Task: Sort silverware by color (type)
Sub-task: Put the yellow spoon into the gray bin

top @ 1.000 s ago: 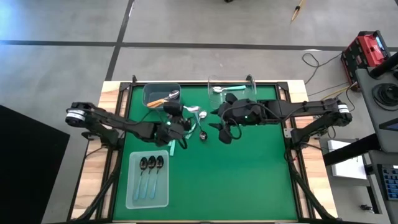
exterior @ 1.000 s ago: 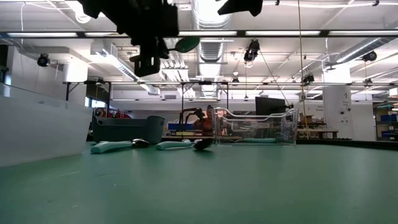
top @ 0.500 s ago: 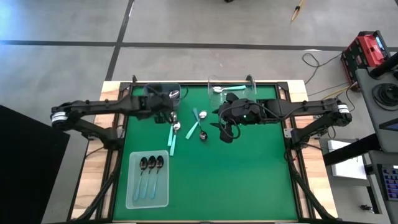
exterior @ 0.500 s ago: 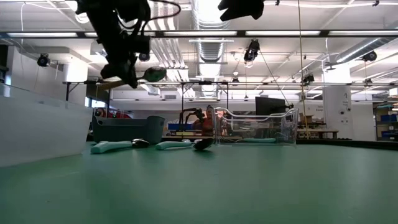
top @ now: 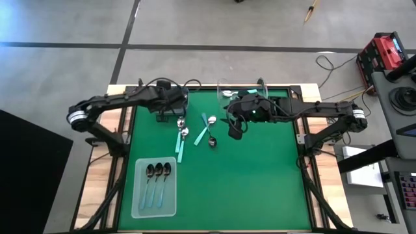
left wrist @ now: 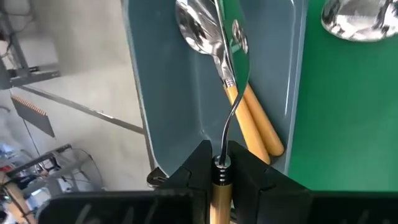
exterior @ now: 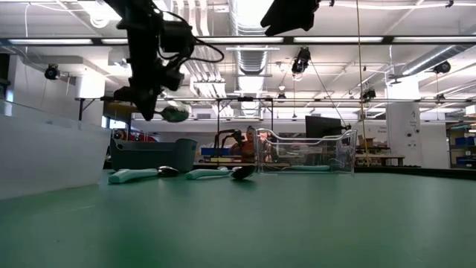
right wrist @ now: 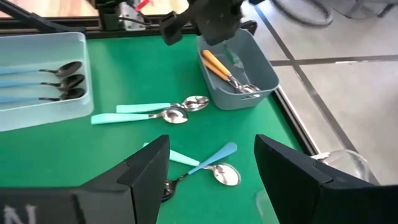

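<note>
While the left gripper [left wrist: 219,167] pinches an orange-handled spoon [left wrist: 221,134] by its handle, the spoon hangs over the grey bin [top: 170,99] in the upper left of the high view, where two like spoons [left wrist: 249,106] already lie. Dropping it there looks like the step in hand; next the fingers must part. Four teal-handled spoons [right wrist: 140,116] wait on the green mat [top: 247,175]. Half open, the right gripper [right wrist: 208,171] hovers near them. How far the held spoon hangs above the bin is hard to judge.
</note>
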